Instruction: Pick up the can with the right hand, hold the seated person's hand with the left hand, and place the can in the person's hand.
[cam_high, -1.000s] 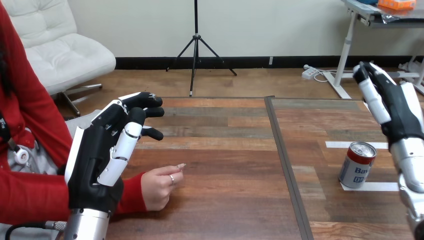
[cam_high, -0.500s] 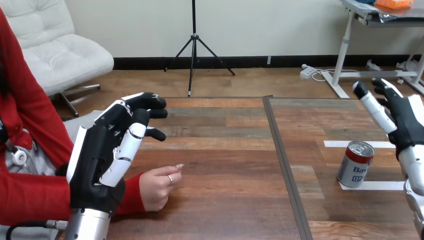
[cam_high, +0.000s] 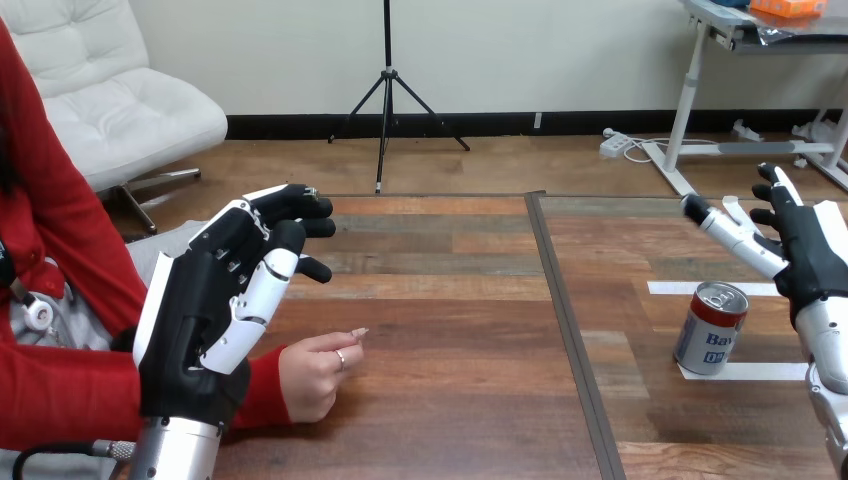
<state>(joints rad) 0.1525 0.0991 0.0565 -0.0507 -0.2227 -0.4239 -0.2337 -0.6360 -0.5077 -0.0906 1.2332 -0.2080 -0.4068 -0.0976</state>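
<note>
Where the cylindrical can (cam_high: 712, 328) stands (shiny top), right robot hand (cam_high: 808, 258) spread nearby.

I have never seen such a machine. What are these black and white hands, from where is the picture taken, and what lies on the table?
This is a humanoid robot at a wooden table. The picture comes from a camera on its head, looking forward and down, so its own arms enter from below. Its left hand is open and raised near the person's red sleeve; it holds nothing. Its right hand is open too, above the can, apparently not touching it. The can stands upright on a strip of white tape at the table's right. The person's hand, loosely curled, rests on the table at the left; I see nothing in it.
</note>
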